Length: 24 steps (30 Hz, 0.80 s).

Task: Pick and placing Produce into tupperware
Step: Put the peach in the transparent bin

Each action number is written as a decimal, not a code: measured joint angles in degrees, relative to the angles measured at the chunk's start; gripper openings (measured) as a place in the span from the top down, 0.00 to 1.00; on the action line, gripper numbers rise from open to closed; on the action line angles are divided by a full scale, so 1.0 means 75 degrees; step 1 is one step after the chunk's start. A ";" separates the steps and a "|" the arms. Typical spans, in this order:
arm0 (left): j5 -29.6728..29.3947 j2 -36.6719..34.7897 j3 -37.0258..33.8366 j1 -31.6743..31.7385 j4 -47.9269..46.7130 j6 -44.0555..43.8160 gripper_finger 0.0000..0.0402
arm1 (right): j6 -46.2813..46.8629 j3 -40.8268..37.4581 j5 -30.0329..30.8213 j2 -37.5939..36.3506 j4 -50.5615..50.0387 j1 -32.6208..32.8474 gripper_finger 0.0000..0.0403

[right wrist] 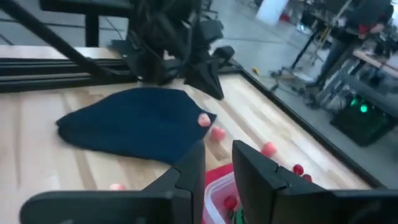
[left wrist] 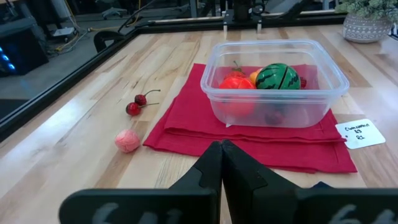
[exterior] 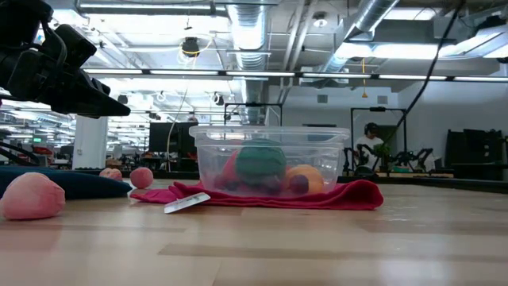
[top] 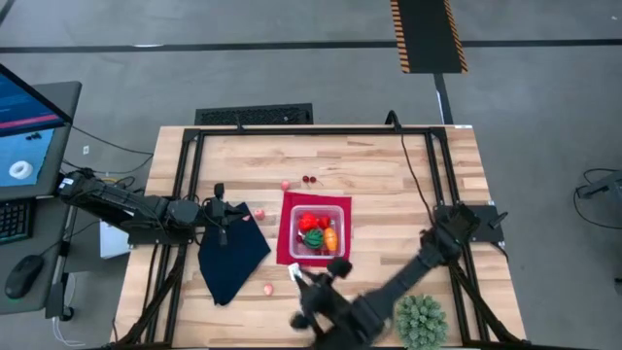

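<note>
The clear tupperware (top: 342, 220) stands on a red mat (top: 284, 245) mid-table. Inside it lie a green striped ball (left wrist: 278, 76), a red piece (left wrist: 236, 84) and an orange one (top: 331, 236). Loose produce lies around it: two cherries (left wrist: 137, 104), a pink ball (left wrist: 127, 140), another pink one (top: 259, 213) by the navy cloth (top: 231, 261), and one near the front edge (exterior: 32, 196). My right gripper (right wrist: 219, 167) hovers above the table just on the near side of the tupperware. It points toward the far left, slightly open, with nothing between its fingers. My left gripper (left wrist: 221, 152) waits shut over the cloth.
A spiky green plant ball (top: 420, 321) sits at the near right corner beside my right arm. A white label tag (exterior: 186, 202) lies at the mat's near edge. Black frame rails (top: 185, 185) run along the table's left, right and far sides.
</note>
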 joint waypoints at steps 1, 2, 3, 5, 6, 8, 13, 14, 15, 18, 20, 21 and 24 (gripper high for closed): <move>0.0000 0.0003 -0.0003 0.0000 0.0000 0.0000 1.00 | -0.0233 0.0000 0.0166 -0.0001 0.0098 0.0145 0.74; 0.0000 0.0003 -0.0002 0.0000 0.0000 0.0000 1.00 | -0.0309 0.0000 0.0232 -0.0001 0.0151 0.0238 0.75; 0.0001 0.0001 -0.0002 0.0000 0.0000 0.0002 1.00 | -0.0330 0.0000 0.0232 0.0002 0.0174 0.0327 0.75; 0.0002 0.0001 0.0000 0.0000 0.0000 0.0000 1.00 | -0.0370 0.0000 0.0257 0.0002 0.0319 0.0518 0.76; 0.0003 0.0001 -0.0003 0.0000 0.0000 0.0000 1.00 | -0.0393 -0.0006 0.0290 0.0002 0.0468 0.0629 0.77; 0.0000 0.0000 0.0000 0.0000 0.0000 0.0003 1.00 | -0.1022 -0.0123 0.0082 0.0042 0.1555 0.0863 0.77; 0.0001 0.0000 -0.0003 0.0000 0.0000 0.0003 1.00 | -0.5364 -0.0893 -0.3852 0.0074 0.6958 0.1084 0.79; 0.0002 0.0000 -0.0001 0.0000 0.0000 0.0002 1.00 | -0.5934 -0.1056 -0.4837 0.0074 0.7606 0.1009 0.79; 0.0000 0.0000 -0.0003 0.0000 0.0000 0.0000 1.00 | -0.6327 -0.1131 -0.5583 0.0077 0.7914 0.0902 0.79; 0.0000 0.0000 -0.0003 0.0000 0.0000 0.0003 1.00 | -0.6756 -0.1135 -0.6772 0.0085 0.8051 0.0498 0.78; 0.0001 0.0000 -0.0001 0.0000 0.0000 0.0000 1.00 | -0.7150 -0.1135 -0.7510 0.0011 0.7984 0.0214 0.78; 0.0000 0.0000 -0.0003 0.0000 0.0000 0.0000 1.00 | -0.7242 -0.1137 -0.7914 -0.0018 0.7991 0.0051 0.78; 0.0001 0.0000 -0.0003 0.0000 0.0000 0.0003 1.00 | -0.7196 -0.1131 -0.9189 -0.0088 0.8105 -0.0548 0.78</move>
